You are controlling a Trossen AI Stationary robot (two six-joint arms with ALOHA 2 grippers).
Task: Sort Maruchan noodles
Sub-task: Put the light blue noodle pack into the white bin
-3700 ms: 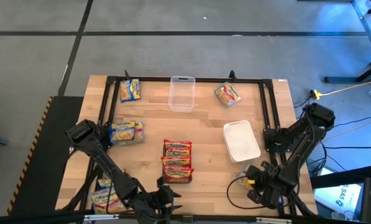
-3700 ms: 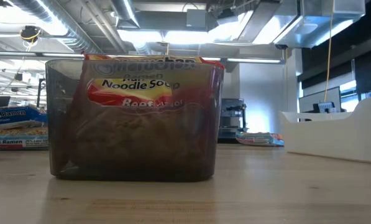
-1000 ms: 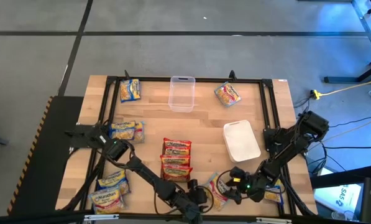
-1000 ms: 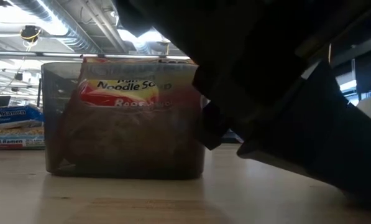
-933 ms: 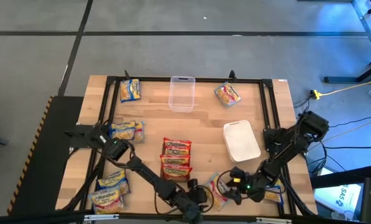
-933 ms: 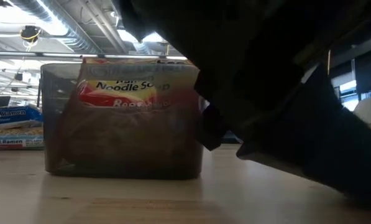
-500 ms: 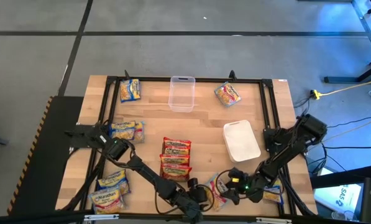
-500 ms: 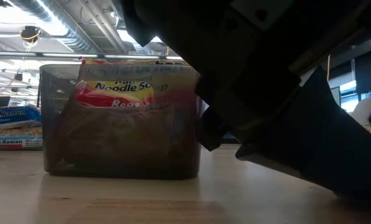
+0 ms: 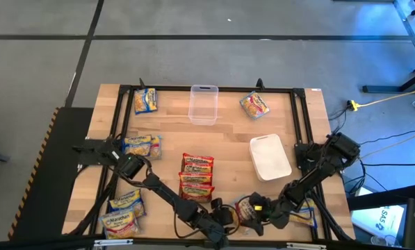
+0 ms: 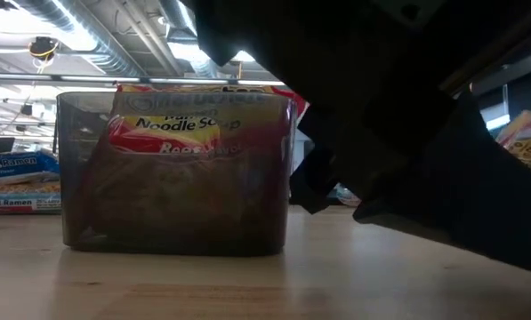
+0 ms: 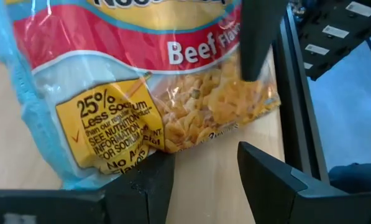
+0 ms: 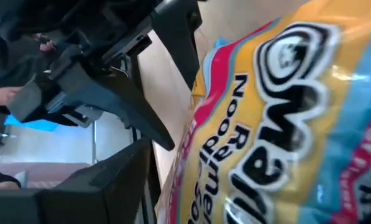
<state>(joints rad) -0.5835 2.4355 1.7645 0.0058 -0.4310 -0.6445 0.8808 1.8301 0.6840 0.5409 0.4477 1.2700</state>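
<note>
Both grippers are seen meeting at the near edge of the table (image 9: 228,139), in the middle. The right gripper (image 9: 252,214) is closing on a noodle packet (image 9: 245,210), which still lies on the wood between the two arms; in the right wrist view the packet (image 12: 278,124) fills most of the picture, pressed against the dark fingers (image 12: 120,180). The left gripper (image 9: 224,217) is placed just beside that packet, its jaws apart; in the left wrist view its two fingers (image 11: 266,180) are seen spread with bare wood between them, and the beef packet (image 11: 141,81) lies just ahead of them, crossed by one finger of the other arm.

A stack of red-labelled packets (image 9: 197,179) is seen mid-table, standing inside a dark clear bin as shown in the low view (image 10: 172,169). A pair of blue-labelled packets (image 9: 141,146) lies at the left side, near the left arm's base. Two more packets (image 9: 121,214) lie at the near left corner. A single blue packet (image 9: 145,101) is at the far left, and a pinkish packet (image 9: 254,105) at the far right. Another packet (image 9: 303,212) is partly hidden under the right arm.

A clear container (image 9: 203,104) is placed at the far middle, and a white container (image 9: 270,157) at the right, well apart from the grippers.
</note>
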